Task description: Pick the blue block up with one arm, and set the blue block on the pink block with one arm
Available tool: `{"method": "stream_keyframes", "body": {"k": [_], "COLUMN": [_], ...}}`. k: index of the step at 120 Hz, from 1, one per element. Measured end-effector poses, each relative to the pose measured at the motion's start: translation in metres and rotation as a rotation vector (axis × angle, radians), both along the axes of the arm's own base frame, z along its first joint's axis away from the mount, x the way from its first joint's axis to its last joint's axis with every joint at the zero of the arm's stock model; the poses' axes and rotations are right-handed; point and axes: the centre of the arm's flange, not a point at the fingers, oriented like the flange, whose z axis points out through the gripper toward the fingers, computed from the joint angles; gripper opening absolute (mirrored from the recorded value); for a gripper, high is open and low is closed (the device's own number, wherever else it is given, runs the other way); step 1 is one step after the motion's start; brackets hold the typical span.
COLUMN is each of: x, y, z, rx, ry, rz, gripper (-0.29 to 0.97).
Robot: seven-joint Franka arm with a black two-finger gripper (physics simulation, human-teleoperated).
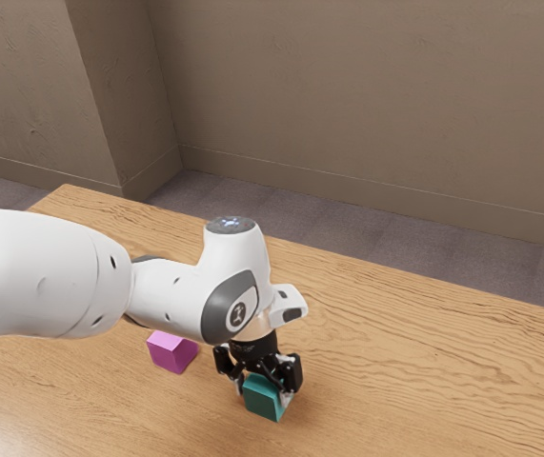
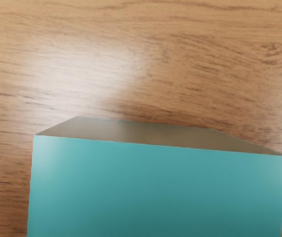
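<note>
The blue block [image 1: 265, 400], teal in colour, rests on the wooden table near its front edge. My gripper [image 1: 258, 377] is lowered over the block's top. Its black fingers [image 1: 292, 375] stand on either side of the block with small gaps, so it is open. In the wrist view the blue block [image 2: 158, 190] lies just under my hand, with its shadow falling on the wood beyond it. The pink block [image 1: 172, 351] sits on the table a short way toward the exterior view's left of the blue block, partly tucked under my forearm.
The wooden table [image 1: 424, 333] stretches bare toward the exterior view's right and back. Its far edge drops to a grey carpeted floor [image 1: 395, 238] below beige walls. My white arm [image 1: 52, 276] covers the left part of the table.
</note>
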Motion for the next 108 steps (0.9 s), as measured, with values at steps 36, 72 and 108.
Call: {"method": "stream_keyframes", "body": {"k": [36,72,108], "x": [0.0030,0.0045,0.0068], "y": [0.0025,0.0026,0.0024], "z": [0.0024,0.0035,0.0063], "rx": [0.014,0.018,0.015], "ry": [-0.010,-0.016,-0.024], "rz": [-0.048,-0.089,-0.115], "gripper": [0.53,0.50,0.45]}}
